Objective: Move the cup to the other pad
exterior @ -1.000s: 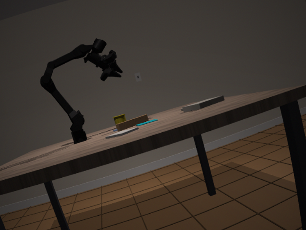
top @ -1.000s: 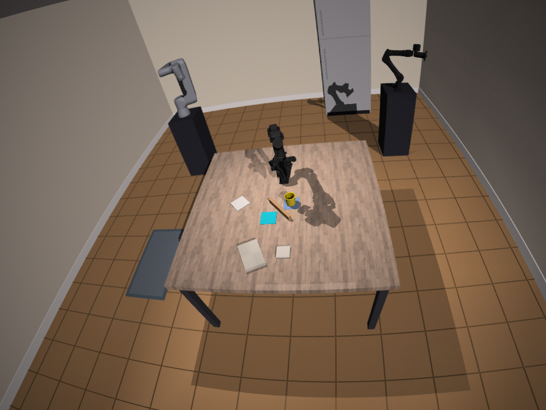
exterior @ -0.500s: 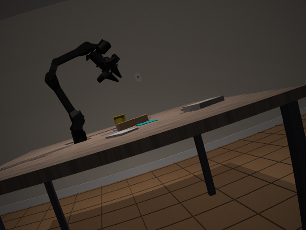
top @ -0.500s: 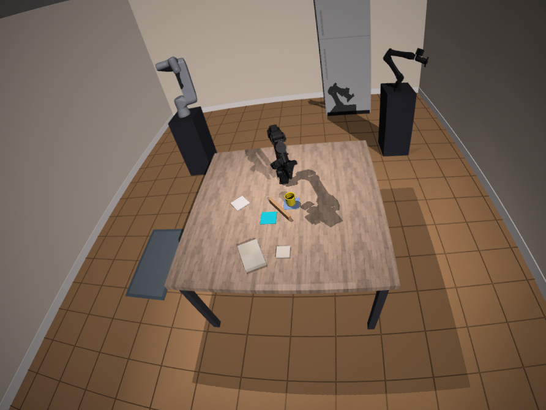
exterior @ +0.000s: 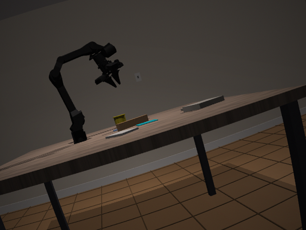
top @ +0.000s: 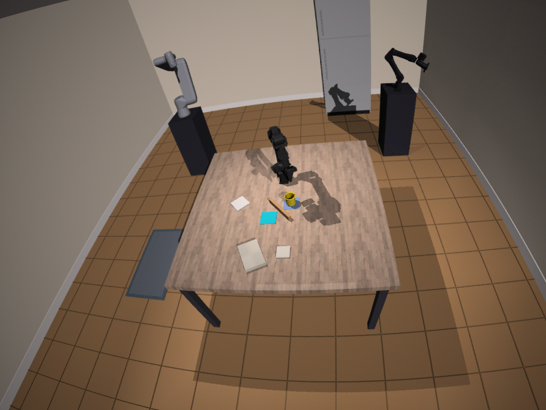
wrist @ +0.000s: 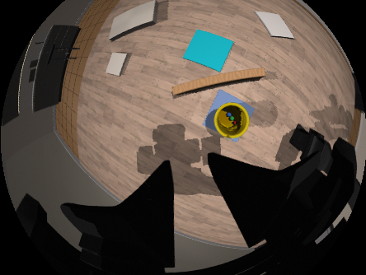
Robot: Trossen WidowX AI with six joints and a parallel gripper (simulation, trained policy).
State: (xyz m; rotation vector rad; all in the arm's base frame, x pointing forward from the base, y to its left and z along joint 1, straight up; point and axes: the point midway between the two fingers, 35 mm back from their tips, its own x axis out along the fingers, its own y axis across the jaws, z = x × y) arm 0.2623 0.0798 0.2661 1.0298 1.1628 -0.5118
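Yellow cup (top: 289, 199) (exterior: 120, 119) (wrist: 229, 121) is standing upright near the table's (top: 282, 282) (exterior: 151, 144) (wrist: 136, 95) middle, while I'm hovering above, my gripper (top: 286, 182) (exterior: 118, 85) (wrist: 189, 161) partly open around nothing.

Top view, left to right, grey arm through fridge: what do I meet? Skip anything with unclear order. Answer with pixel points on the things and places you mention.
Grey arm (top: 188, 81) → white tile (top: 240, 203) (exterior: 122, 133) (wrist: 274, 25) → cyan pad (top: 268, 218) (exterior: 147, 122) (wrist: 208, 50) → yellow cup (top: 290, 201) (exterior: 120, 119) (wrist: 224, 119) → fridge (top: 347, 57).

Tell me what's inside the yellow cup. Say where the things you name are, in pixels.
In the yellow cup (top: 289, 201) (exterior: 120, 119) (wrist: 218, 128): blue, green and red marbles. Shadow and the cup's wall may hide more, so I can't give a full count.
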